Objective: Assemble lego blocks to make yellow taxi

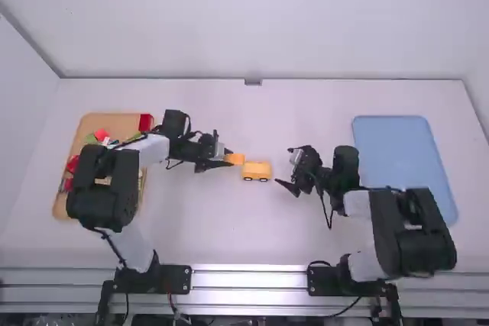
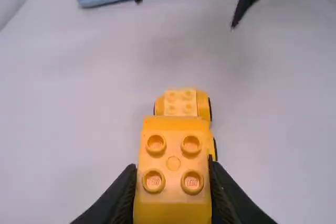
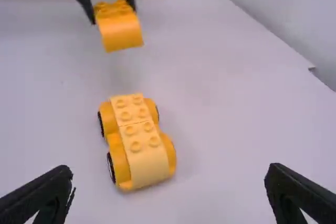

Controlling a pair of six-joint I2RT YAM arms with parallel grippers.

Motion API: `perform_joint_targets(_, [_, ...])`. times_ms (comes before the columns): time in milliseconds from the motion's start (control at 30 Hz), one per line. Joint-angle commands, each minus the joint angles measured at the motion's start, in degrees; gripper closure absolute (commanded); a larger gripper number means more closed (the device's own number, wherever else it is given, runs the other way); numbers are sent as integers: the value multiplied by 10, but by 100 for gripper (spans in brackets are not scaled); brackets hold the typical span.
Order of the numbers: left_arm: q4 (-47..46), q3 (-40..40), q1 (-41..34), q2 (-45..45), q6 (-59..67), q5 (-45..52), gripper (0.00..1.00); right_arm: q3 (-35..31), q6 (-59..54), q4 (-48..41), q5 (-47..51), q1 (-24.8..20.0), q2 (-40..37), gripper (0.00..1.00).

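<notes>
The left gripper [image 1: 230,157] pinches a yellow, studded plastic block [image 2: 173,169] above the white counter [image 1: 229,234], near a yellow wheeled brick car [image 3: 140,148]; the right gripper [image 1: 284,166] stands spread.

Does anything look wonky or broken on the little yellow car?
Nothing looks broken to me. The yellow car sits upright on its wheels, with its pieces on straight. Its top has bare bumps, but that only looks unfinished: the left gripper holds another yellow block above the table.
</notes>
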Motion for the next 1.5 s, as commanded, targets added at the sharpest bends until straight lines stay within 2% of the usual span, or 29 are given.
perform_joint_targets(0, [29, 4, -37, -13, -116, -59, 90, 12, -2, 53, -62, 2, 77, 2])
perform_joint_targets(167, [42, 4, -75, -13, -150, -101, 91, 63, -3, 102, -101, -1, 184, 2])
perform_joint_targets(367, [44, 4, -82, -12, -186, -82, 93, 187, -30, 100, -243, 5, 318, 2])
perform_joint_targets(433, [50, 3, -87, -12, -198, -83, 94, 207, -21, 99, -264, 5, 337, 2])
perform_joint_targets(533, [108, -17, -96, -12, -237, -106, 95, 245, -13, 98, -305, 5, 384, 2])
perform_joint_targets(733, [213, -69, -106, -12, -292, -113, 95, 246, -25, 99, -315, 11, 406, 2])
perform_joint_targets(833, [273, -96, -104, -12, -328, -121, 94, 230, -51, 128, -327, 24, 406, 2])
perform_joint_targets(933, [289, -103, -103, -12, -339, -129, 94, 221, -11, 169, -315, 32, 405, 2])
perform_joint_targets(967, [289, -105, -103, -12, -342, -133, 94, 209, 69, 227, -272, 44, 404, 2])
perform_joint_targets(1033, [287, -105, -103, -12, -338, -133, 94, 197, 119, 270, -221, 57, 404, 2])
perform_joint_targets(1167, [280, -105, -103, -12, -322, -132, 96, 160, 122, 325, -121, 77, 404, 2])
perform_joint_targets(1333, [261, -105, -103, -12, -281, -126, 98, 150, 159, 312, -90, 89, 404, 2])
perform_joint_targets(1467, [259, -104, -103, -12, -279, -126, 98, 186, 142, 235, -92, 100, 404, 1])
